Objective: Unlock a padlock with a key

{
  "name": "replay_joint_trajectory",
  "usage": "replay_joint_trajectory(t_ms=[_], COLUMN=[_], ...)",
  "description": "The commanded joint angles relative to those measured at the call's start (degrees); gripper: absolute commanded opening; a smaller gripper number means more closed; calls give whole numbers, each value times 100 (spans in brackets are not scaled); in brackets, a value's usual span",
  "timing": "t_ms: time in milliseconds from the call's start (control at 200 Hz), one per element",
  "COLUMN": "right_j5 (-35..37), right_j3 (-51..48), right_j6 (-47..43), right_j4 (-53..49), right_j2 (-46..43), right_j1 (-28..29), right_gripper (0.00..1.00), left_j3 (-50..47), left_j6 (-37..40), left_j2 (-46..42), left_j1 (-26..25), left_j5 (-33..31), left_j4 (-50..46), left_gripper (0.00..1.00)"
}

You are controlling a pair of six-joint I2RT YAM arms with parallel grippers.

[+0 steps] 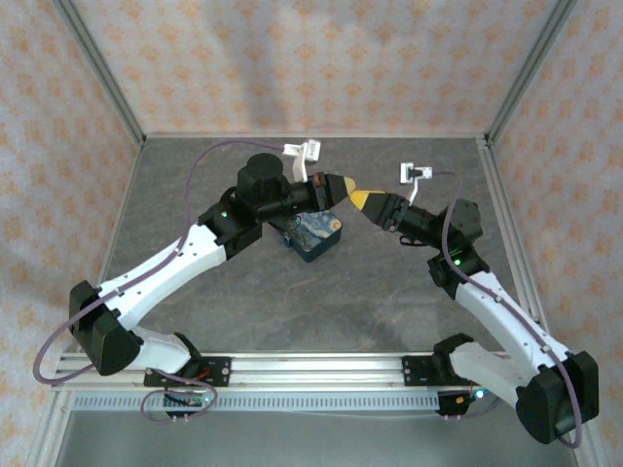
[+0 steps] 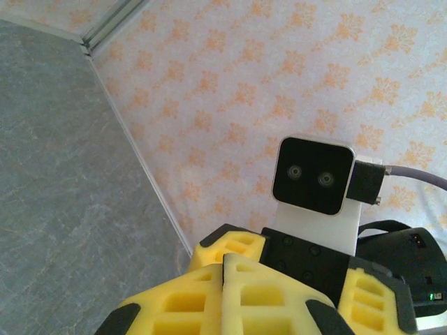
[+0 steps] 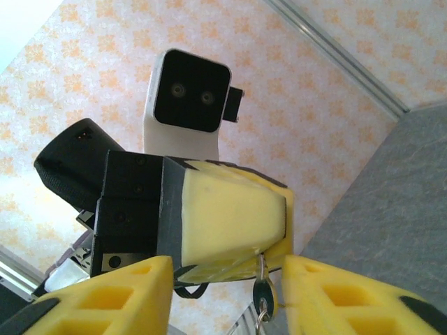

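A dark-blue box with a swirly blue-and-yellow print lies on the grey table just below my left wrist. Above it my two grippers meet tip to tip. My left gripper is shut, its yellow fingers pinching the blade of the key, whose silver head and ring hang down from the seam. My right gripper is open, one finger on each side of the left gripper's tip, and the key hangs close to its right finger.
The grey table is boxed in by patterned walls with metal posts at the back corners. An aluminium rail carrying both arm bases runs along the near edge. The right wrist camera faces the left one closely.
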Motion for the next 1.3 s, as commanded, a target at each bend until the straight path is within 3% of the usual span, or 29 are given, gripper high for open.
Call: replay_joint_trajectory(t_ms=[0,385,590,936,1291], right_j5=[-88,112,242,768,797], right_j3=[-20,-90,-89,-125,-98], right_j6=[-42,2,2,-190,-198], right_j4=[253,241,237,103,46], right_j2=[24,89,120,-125,-99], right_j1=[83,92,92,83,-11], right_gripper=[38,21,0,0,0], left_j3=[-1,-106,-153,-181,-182], left_j6=[9,28,35,48,130], left_j2=[-123,-254,-338,-379,-441], left_j1=[-36,-36,-36,-36,-36], left_j5=[-164,-346,-411,-373,-453], left_j4=[237,255,272,270,167], left_gripper=[0,0,0,0,0])
